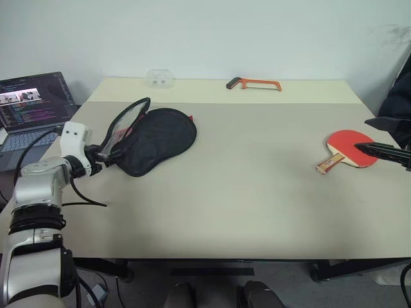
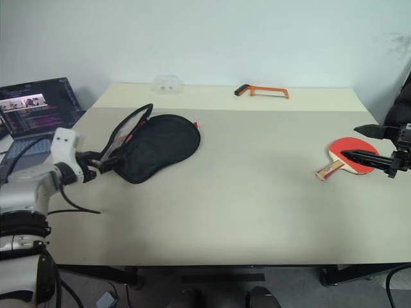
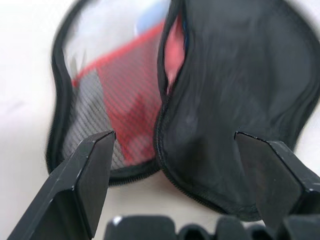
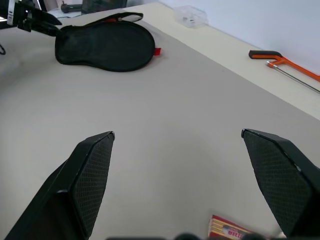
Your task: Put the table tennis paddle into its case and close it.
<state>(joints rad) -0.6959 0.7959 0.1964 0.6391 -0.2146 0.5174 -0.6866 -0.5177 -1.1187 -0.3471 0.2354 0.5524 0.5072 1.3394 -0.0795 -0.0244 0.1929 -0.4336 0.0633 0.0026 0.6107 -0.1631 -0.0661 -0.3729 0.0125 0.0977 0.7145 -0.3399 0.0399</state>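
The case (image 1: 157, 138) lies on the table's left half, black side up, unzipped, with its red mesh-lined flap (image 1: 127, 120) standing up on the left. My left gripper (image 1: 109, 154) is open at the case's near left end; in the left wrist view its fingers (image 3: 95, 165) straddle the open seam of the case (image 3: 220, 100). The table tennis paddle (image 1: 343, 141) lies red face up at the right, its pale handle (image 1: 327, 165) pointing toward the front. My right gripper (image 2: 350, 142) hovers open over the paddle's face, holding nothing.
An orange hacksaw (image 1: 253, 83) and a clear plastic box (image 1: 160, 78) lie along the table's far edge. An open laptop (image 1: 35, 102) stands off the left side. A dark object (image 1: 398, 102) stands beyond the right edge.
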